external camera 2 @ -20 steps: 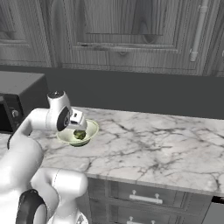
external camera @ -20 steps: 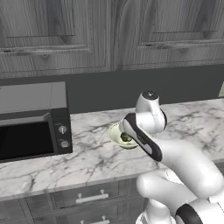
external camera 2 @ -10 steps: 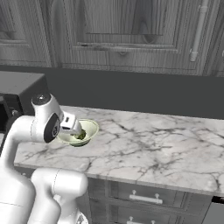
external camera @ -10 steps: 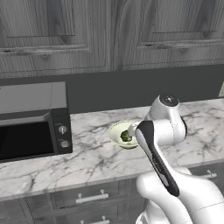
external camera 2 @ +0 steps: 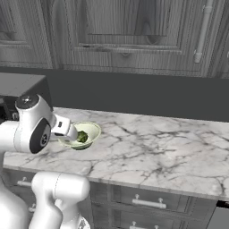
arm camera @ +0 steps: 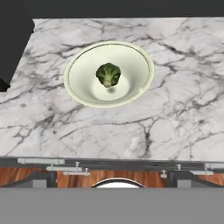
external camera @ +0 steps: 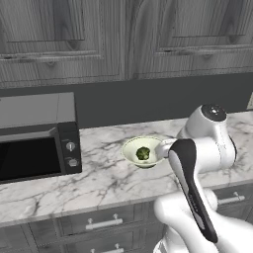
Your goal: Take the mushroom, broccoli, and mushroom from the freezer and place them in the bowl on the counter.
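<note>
Rendered kitchen scene. A round, shallow, pale cream-green bowl (arm camera: 109,74) with a thin, smooth rim rests on the white marble tabletop (arm camera: 175,109), whose polished surface carries irregular grey veins. At the centre of the bowl's glossy inner curve lies a small, dark green, lumpy broccoli floret (arm camera: 108,74), its knobbly crown contrasting with the plain ceramic-like wall around it; it touches the bowl's floor and sits well clear of the rim.

In the left base view the bowl (external camera: 143,152) stands between a black-fronted microwave (external camera: 37,143) with two round knobs and the rounded white forearm of the robot, which passes just beside the bowl's right edge. In the right base view the same bowl (external camera 2: 81,135) lies near the tabletop's left end, partly behind the white wrist, with the broccoli floret (external camera 2: 82,137) visible inside.

Below the marble edge run dark grey wood-grained drawers (external camera 2: 147,201) with slim silver bar handles. Above, dark grey panelled wall cabinets (external camera: 123,39) with recessed frames span the wall over a flat charcoal backsplash.

The claw's fingertips show at the lower left and lower right of the hand view; by the recording its jaws stand wide apart, and nothing is seen between them.
</note>
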